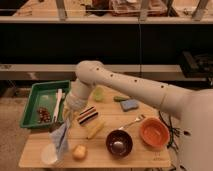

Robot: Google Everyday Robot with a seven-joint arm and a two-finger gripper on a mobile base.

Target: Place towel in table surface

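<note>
Pale blue-grey wrinkled towel hangs from the clamped claw, seemingly above the wooden table surface

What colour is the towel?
Pale blue-grey, in the camera view; the towel hangs from the gripper above the table surface.

Towel in claw, above table surface

My gripper hangs over the surface, left of the bowl, fingers closed on the towel dangling beneath them. The tray sits far left behind the bowl, the sponge directly behind it.
</note>
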